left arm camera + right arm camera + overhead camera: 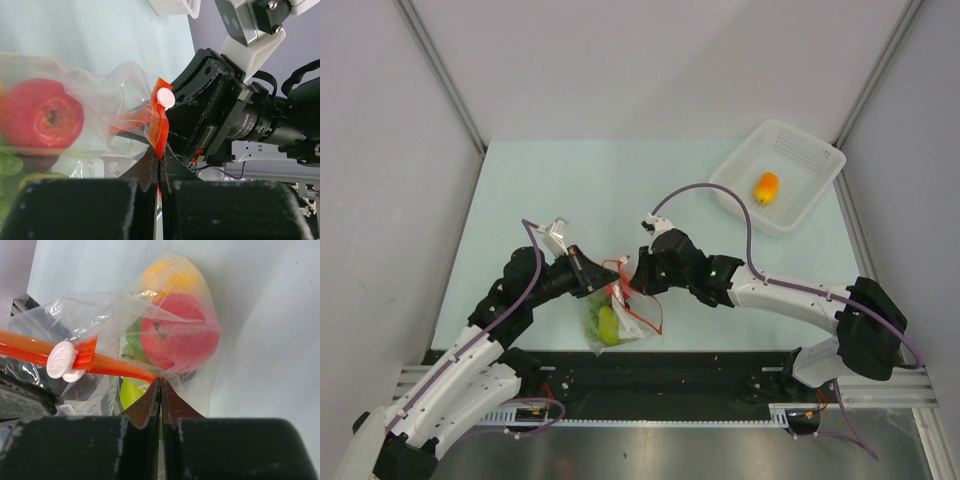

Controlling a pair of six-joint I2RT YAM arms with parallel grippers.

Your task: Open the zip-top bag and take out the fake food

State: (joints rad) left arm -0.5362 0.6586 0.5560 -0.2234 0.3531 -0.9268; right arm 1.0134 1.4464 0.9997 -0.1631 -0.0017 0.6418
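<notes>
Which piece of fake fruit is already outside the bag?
The orange-yellow oval fruit, lying alone in the white basket; the red apple and the others are inside the zip-top bag.

Bright, even light, soft shadows; glints on the zip-top bag, right claw blurred up close.

- This is looking like a robotics lab test cell, not a home or shop.
- Plain grey panel walls with metal corner strips are closing in a bare, pale counter.
- A left arm and a right arm are sitting bolted by an aluminium rail, trailing purple cables.
</notes>
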